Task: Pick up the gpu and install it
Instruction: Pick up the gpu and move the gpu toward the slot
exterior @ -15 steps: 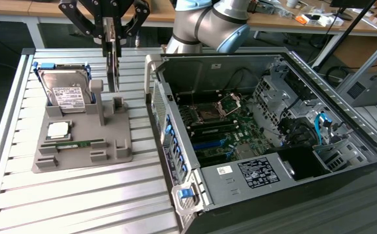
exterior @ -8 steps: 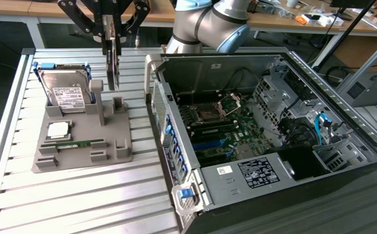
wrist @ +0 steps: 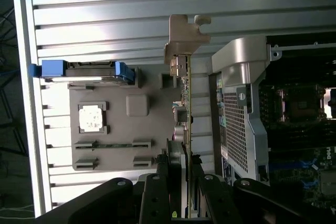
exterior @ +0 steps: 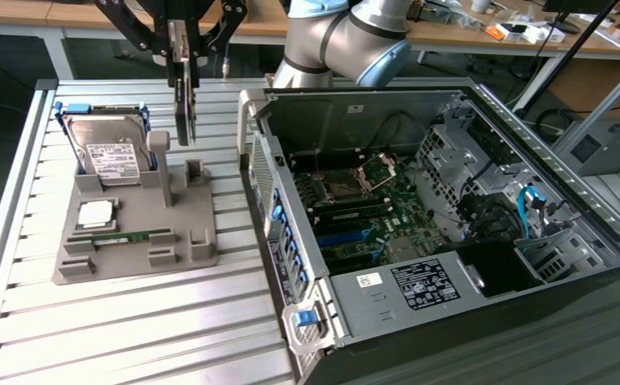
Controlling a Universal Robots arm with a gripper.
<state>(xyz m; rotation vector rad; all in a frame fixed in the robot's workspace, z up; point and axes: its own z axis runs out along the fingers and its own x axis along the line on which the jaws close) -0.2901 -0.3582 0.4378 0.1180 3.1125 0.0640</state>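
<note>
The gpu [exterior: 184,104] hangs edge-on in the air, a thin dark card with its long side vertical, above the grey holder [exterior: 139,258] on the exterior view's left. My gripper [exterior: 181,58] is shut on the card's upper end. In the wrist view the gpu [wrist: 185,103] runs as a narrow strip from between my black fingers [wrist: 164,178], and its silver bracket [wrist: 186,35] sits at the far end. The card is beside the open computer case [exterior: 417,216], outside its metal rear wall [wrist: 239,108]. The motherboard [exterior: 358,200] lies exposed inside.
On the grey holder stand a hard drive in a blue caddy [exterior: 111,148], a square processor [exterior: 95,212] and a green memory stick [exterior: 127,237]. All rest on a ribbed aluminium table [exterior: 127,329]. Workbenches with clutter [exterior: 524,32] stand behind.
</note>
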